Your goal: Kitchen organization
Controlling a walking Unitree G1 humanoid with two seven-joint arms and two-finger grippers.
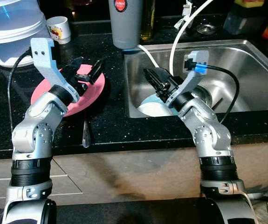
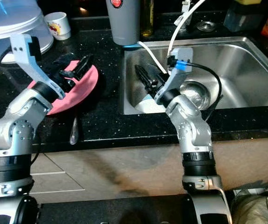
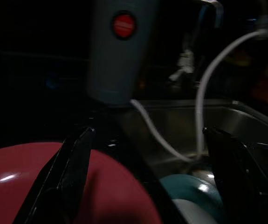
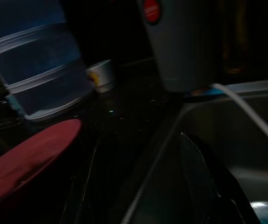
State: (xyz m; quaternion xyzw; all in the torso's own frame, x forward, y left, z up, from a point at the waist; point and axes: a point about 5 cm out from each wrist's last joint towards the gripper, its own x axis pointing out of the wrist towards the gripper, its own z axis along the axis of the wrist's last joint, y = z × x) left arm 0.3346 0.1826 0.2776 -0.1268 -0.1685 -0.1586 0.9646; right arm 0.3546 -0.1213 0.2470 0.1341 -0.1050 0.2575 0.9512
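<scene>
A pink plate (image 1: 91,92) lies on the black counter left of the sink. My left gripper (image 1: 85,71) hovers just over it, open, with nothing between its fingers (image 3: 71,175). In the steel sink (image 1: 245,60) rests a teal and white plate (image 1: 150,107) against the left wall. My right gripper (image 1: 158,82) hangs open just above that plate, and its fingers (image 4: 201,177) hold nothing. A spoon (image 1: 85,133) lies on the counter in front of the pink plate.
A grey tumbler (image 1: 124,21) stands behind the sink's left corner, with a white mug (image 1: 59,28) and a large plastic container (image 1: 10,28) at the back left. A metal bowl (image 2: 194,93) sits in the sink. A white hose (image 1: 182,32) arcs over the basin.
</scene>
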